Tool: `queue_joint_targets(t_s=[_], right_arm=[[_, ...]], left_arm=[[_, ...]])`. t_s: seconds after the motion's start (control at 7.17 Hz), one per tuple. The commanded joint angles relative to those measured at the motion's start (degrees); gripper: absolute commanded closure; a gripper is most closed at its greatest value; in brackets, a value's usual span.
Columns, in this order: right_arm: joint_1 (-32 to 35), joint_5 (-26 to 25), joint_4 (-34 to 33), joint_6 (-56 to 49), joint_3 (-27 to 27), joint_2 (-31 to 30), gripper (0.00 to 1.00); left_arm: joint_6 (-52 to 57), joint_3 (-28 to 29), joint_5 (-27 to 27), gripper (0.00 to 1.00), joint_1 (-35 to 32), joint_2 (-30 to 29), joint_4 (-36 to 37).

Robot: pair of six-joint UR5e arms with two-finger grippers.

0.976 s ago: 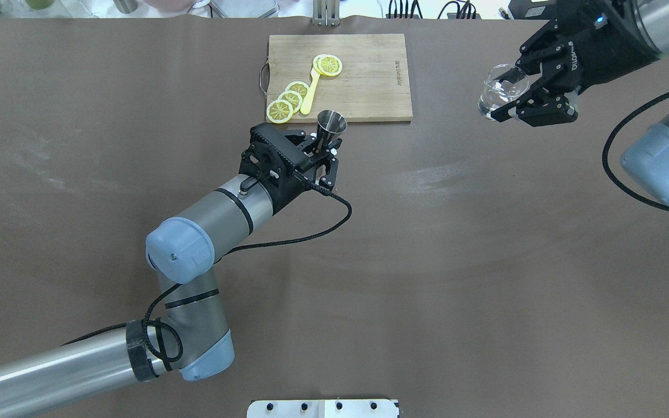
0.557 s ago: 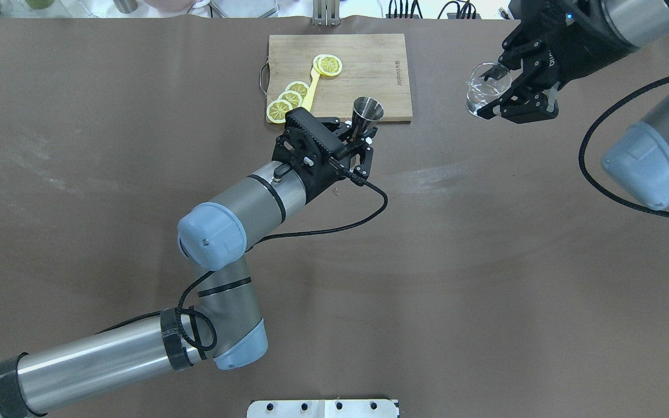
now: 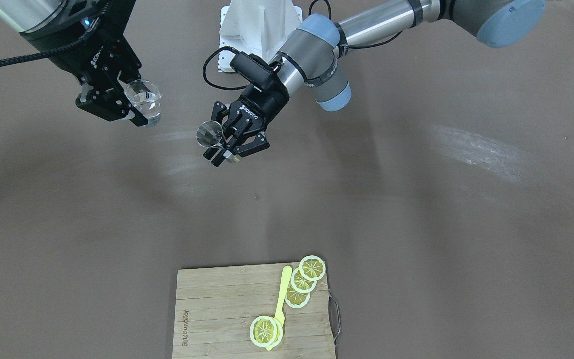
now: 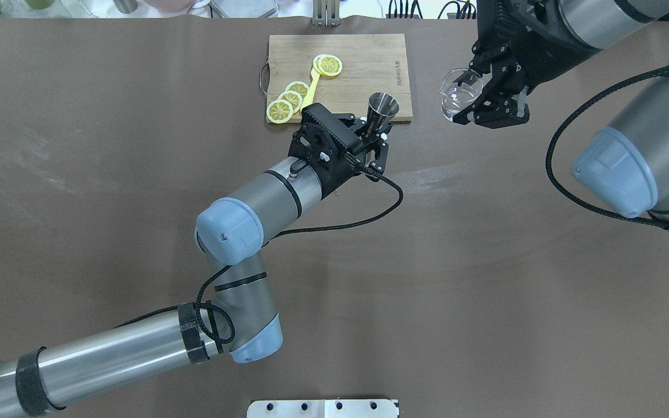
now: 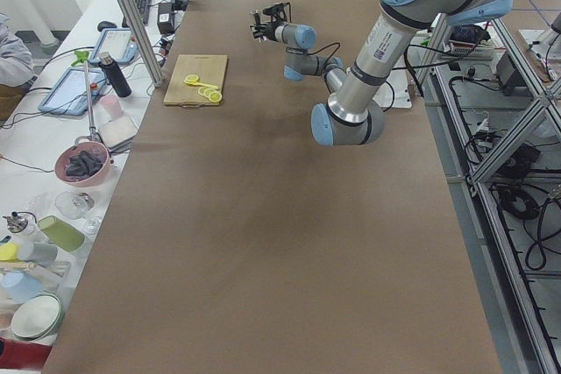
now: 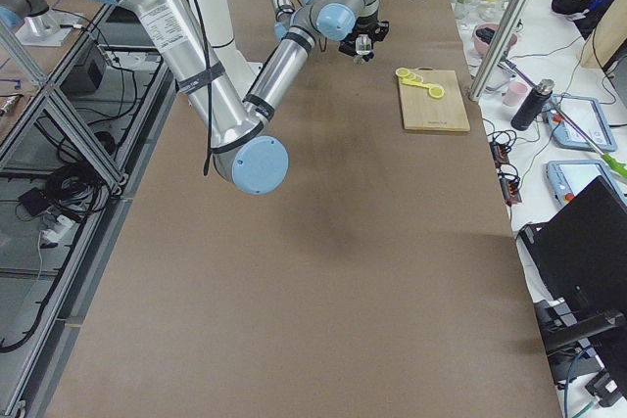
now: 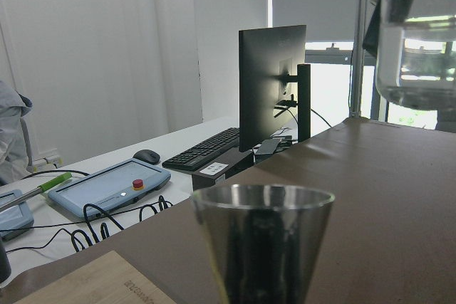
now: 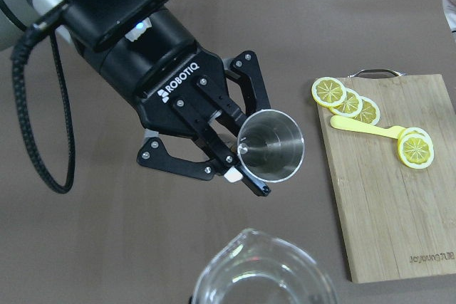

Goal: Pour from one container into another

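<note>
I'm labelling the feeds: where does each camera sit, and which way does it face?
Front: across the table, facing the robot; both arms, base.
Overhead: behind the robot, looking down; both arms.
Left: table's end; left arm near.
Right: opposite end; right arm near.
Left wrist: behind jigger, facing glass; its arm unseen.
Right wrist: looking down on left gripper, jigger, board.
Both wrist views share jigger and glass.

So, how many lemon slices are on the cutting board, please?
4 lemon slices seen: three overlapping near the handle, one at the yellow stick's end; another may hide beneath it.
</note>
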Motion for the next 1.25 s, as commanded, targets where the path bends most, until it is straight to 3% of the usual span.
queue_joint_targets(t_s=[0.0,0.28,0.7,1.11], right_arm=[[-1.4,-1.5,-2.0,-1.5,-0.5,0.8,1.00],[-1.7,-3.0,-6.4,-6.3,-1.0,2.0,1.00],[-1.7,-4.5,-10.7,-10.5,-7.3,8.5,1.00],[-2.1,-7.5,-19.5,-14.5,-7.9,12.0,1.00]], left_arm=[[-0.1,0.4,0.0,1.00,0.0,-0.1,-0.1],[-0.1,0.5,0.0,1.00,0.1,-0.1,-0.1],[-0.1,0.5,0.0,1.00,0.1,-0.1,-0.4],[-0.1,0.5,0.1,1.00,0.1,-0.3,-0.6]])
